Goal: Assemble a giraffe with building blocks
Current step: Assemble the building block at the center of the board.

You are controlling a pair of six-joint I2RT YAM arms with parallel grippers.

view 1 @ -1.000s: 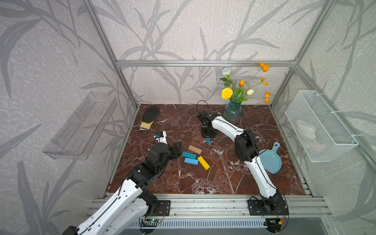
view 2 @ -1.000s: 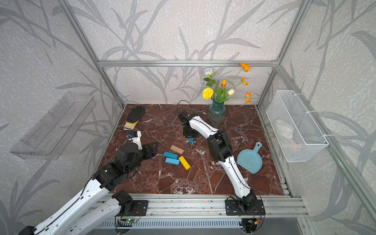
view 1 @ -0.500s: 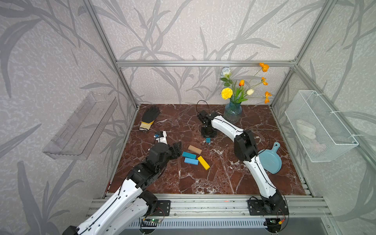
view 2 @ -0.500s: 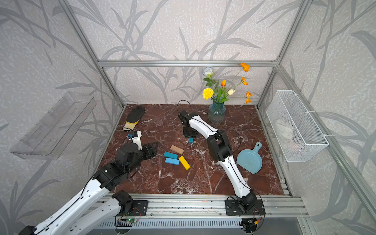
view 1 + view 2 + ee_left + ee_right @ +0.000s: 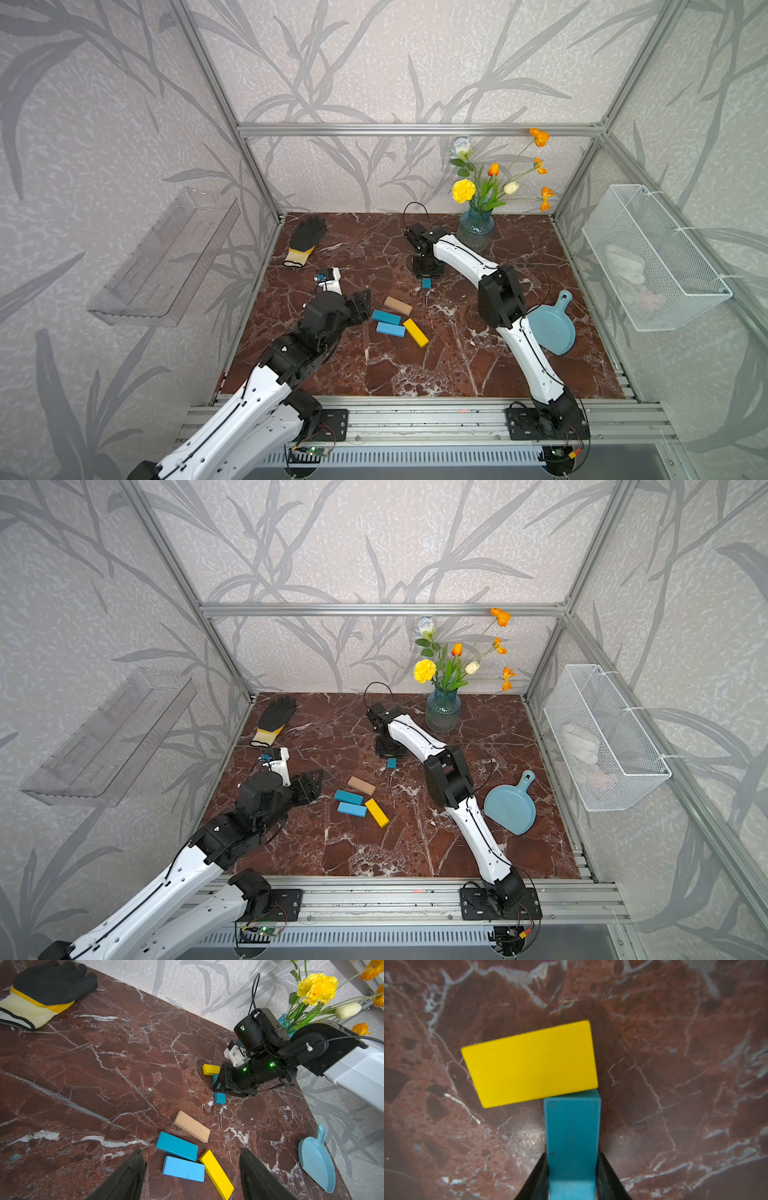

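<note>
Glove (image 5: 306,240), flower vase (image 5: 476,229), blue scoop (image 5: 551,329)

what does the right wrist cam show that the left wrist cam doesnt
Only right wrist: the short yellow block's whole top face, touching the teal block's end; right gripper fingers against the teal block's sides. Only left wrist: glove, tan block, two blue blocks, long yellow block, scoop, flowers, open left gripper. Both: short yellow block, teal block, marble table.
</note>
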